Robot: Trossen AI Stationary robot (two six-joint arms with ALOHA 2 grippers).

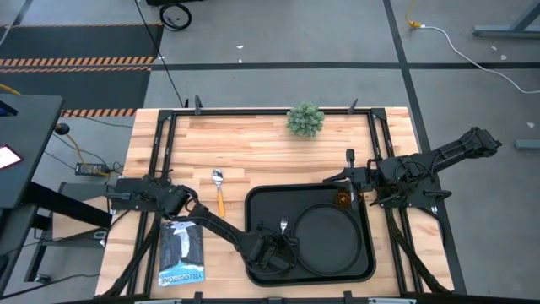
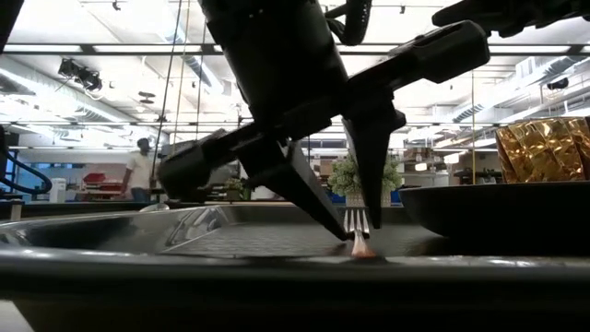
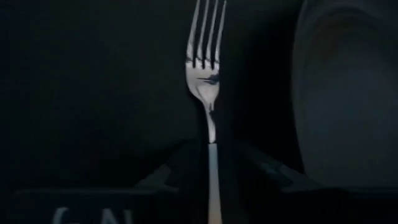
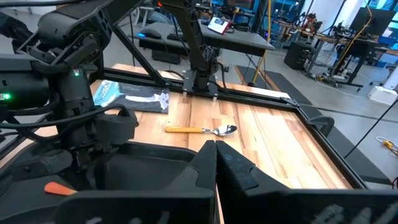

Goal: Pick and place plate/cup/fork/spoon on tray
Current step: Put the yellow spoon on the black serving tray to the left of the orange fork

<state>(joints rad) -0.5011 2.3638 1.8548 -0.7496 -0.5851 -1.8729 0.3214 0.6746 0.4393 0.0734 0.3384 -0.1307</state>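
The black tray (image 1: 261, 203) lies near the table's front edge. On it are the round dark plate (image 1: 331, 241), the amber cup (image 1: 342, 199) at its far right corner, and the fork (image 1: 283, 226), flat just left of the plate. My left gripper (image 3: 214, 169) is open and low over the tray. Its fingers (image 2: 304, 189) stand on either side of the fork's handle (image 3: 214, 186), and the tines (image 3: 207, 31) point toward the far edge. The spoon (image 1: 218, 190) lies on the wood left of the tray. My right gripper (image 4: 216, 177) is shut and empty, hovering just beyond the cup.
A green spiky plant ball (image 1: 305, 119) stands at the table's far edge. A printed booklet (image 1: 181, 252) lies at the front left, beside the tray. A person (image 2: 140, 168) stands far off in the room behind.
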